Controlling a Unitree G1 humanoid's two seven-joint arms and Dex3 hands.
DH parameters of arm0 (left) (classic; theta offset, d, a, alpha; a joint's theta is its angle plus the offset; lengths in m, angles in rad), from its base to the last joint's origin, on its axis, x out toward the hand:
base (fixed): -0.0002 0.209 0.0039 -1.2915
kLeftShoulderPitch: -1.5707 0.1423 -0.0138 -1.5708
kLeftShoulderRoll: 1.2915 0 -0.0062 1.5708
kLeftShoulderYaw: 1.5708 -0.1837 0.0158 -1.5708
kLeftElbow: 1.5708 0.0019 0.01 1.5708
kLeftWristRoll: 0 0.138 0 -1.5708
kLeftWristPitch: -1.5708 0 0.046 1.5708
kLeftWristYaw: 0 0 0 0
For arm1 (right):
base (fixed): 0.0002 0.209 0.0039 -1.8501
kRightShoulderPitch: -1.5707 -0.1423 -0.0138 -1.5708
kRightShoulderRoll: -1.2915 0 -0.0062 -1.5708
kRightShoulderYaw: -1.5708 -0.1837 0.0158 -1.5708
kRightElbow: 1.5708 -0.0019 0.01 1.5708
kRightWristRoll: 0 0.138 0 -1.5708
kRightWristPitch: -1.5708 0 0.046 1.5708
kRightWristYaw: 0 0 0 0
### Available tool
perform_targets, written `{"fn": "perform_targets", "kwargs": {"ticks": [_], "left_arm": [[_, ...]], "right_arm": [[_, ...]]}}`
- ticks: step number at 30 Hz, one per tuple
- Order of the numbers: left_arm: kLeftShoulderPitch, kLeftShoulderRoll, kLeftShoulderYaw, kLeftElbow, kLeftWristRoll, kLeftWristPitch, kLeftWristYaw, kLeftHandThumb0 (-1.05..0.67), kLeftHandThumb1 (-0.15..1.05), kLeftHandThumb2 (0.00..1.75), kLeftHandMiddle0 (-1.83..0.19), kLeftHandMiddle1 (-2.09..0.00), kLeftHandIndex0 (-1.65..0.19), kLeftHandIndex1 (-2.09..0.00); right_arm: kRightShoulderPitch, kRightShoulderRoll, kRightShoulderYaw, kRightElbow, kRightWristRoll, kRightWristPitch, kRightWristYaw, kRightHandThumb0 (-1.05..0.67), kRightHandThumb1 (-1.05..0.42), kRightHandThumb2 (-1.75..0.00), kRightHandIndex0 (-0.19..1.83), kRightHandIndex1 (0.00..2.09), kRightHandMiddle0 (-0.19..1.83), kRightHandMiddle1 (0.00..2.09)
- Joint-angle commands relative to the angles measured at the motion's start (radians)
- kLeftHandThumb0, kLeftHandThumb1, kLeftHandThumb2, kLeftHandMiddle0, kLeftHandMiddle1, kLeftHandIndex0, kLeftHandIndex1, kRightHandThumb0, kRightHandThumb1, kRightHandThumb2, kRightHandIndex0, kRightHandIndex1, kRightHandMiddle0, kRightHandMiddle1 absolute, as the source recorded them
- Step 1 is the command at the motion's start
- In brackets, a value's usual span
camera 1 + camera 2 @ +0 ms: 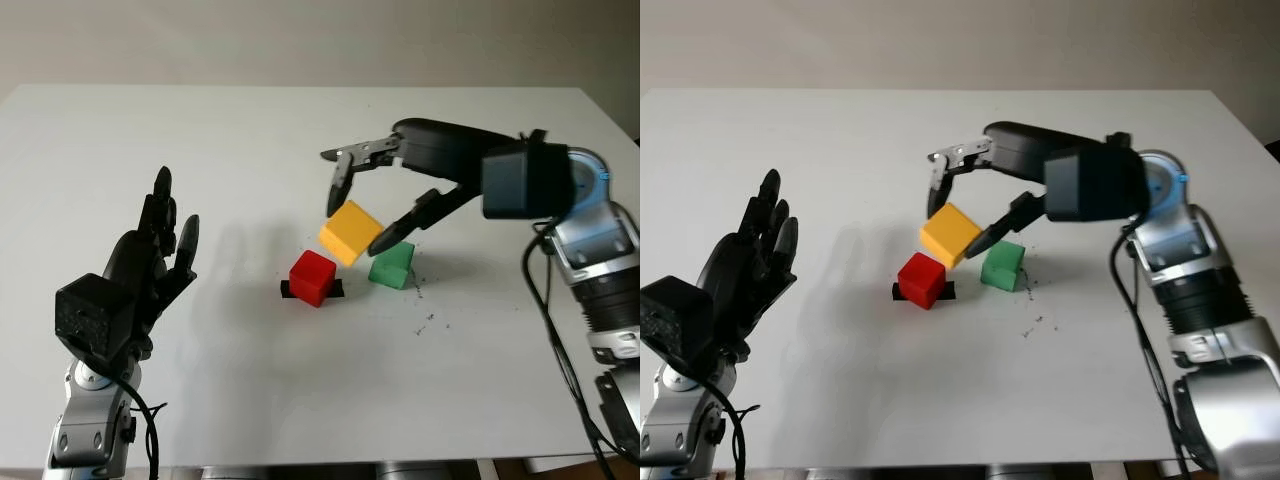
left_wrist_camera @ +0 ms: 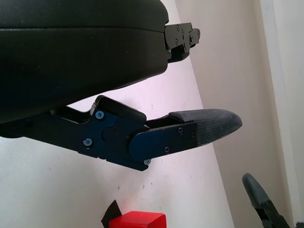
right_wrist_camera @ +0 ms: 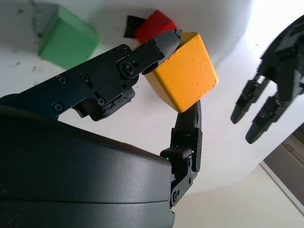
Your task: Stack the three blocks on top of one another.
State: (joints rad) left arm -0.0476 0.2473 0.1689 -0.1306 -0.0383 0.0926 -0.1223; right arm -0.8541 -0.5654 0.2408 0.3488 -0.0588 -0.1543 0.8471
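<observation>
Left eye view: right robot hand (image 1: 358, 214) grips tilted yellow block (image 1: 350, 232); left robot hand (image 1: 150, 262) open.

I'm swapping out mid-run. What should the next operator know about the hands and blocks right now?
Right hand: shut on the yellow block, tilted and held in the air above the table, over the gap between the other two.
Left hand: open, raised at the table's left side.
Red block and green block: on the table, apart.
Done: yellow picked up.
Left: all stacking.
</observation>
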Motion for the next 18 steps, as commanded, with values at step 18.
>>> {"fn": "perform_targets", "kwargs": {"ticks": [18], "left_arm": [[-0.006,0.009,0.006,-0.035,-0.011,0.04,-0.003,-0.78,1.05,0.61,0.15,-0.06,0.15,-0.06]], "right_arm": [[-0.105,0.142,0.044,0.241,-0.119,-0.077,-0.006,-0.45,-0.95,-0.05,0.16,0.05,0.4,1.4]]}}
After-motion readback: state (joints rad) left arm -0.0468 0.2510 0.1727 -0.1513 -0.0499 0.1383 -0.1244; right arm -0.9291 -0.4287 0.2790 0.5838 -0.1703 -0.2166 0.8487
